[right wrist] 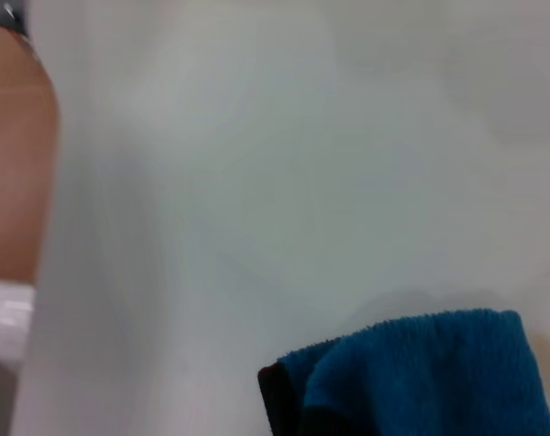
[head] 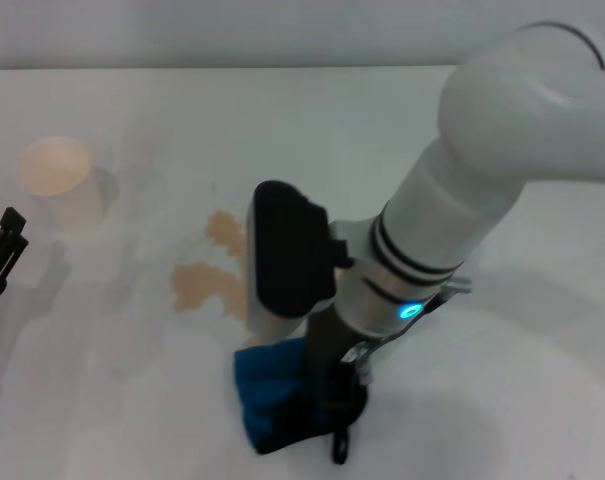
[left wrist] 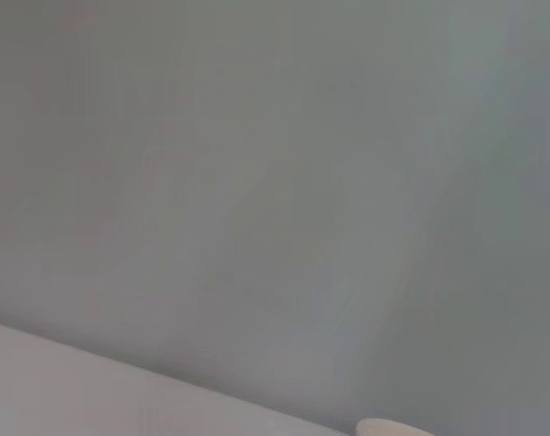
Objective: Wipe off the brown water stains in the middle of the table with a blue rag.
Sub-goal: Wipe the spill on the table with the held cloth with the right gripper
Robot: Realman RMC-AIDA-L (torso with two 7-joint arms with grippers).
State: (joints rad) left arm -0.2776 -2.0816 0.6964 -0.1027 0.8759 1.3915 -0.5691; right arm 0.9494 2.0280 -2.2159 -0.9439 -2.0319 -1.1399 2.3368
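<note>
right gripper (head: 327,415) points down at near edge; left gripper (head: 4,250) parked far left

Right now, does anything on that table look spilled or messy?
Yes: brown water stains blotch the white table, near a paper cup. The right gripper is down at the blue rag just beside them.

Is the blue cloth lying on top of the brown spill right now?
No, in the head view the blue rag sits on the table nearer the robot than the brown water stains, under the right arm, with white tabletop between them.
</note>
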